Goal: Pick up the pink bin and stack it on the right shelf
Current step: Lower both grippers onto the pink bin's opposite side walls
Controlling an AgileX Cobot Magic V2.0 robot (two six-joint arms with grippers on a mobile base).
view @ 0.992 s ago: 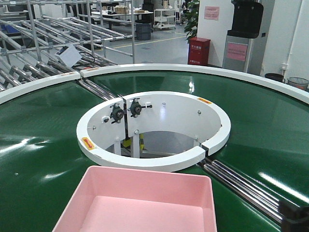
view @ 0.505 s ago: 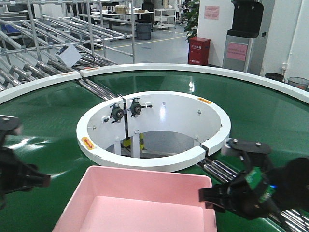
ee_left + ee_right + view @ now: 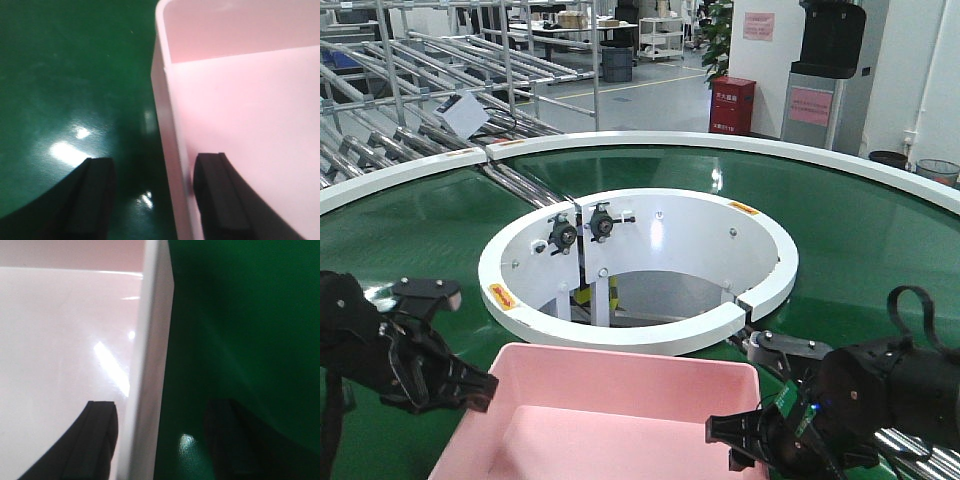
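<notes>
Pre-grasp: my left gripper (image 3: 152, 165) and right gripper (image 3: 160, 410) sit spread, each astride a pink bin (image 3: 620, 400) side wall; I'd clamp next.

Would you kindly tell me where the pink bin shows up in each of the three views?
Front view: bin at bottom centre, cut by the lower edge.
Left wrist: bin fills the right side; its wall runs between the left fingers.
Right wrist: bin fills the left side; its wall runs between the right fingers.
Shared landmark: the green belt, beside the bin in all three.
</notes>
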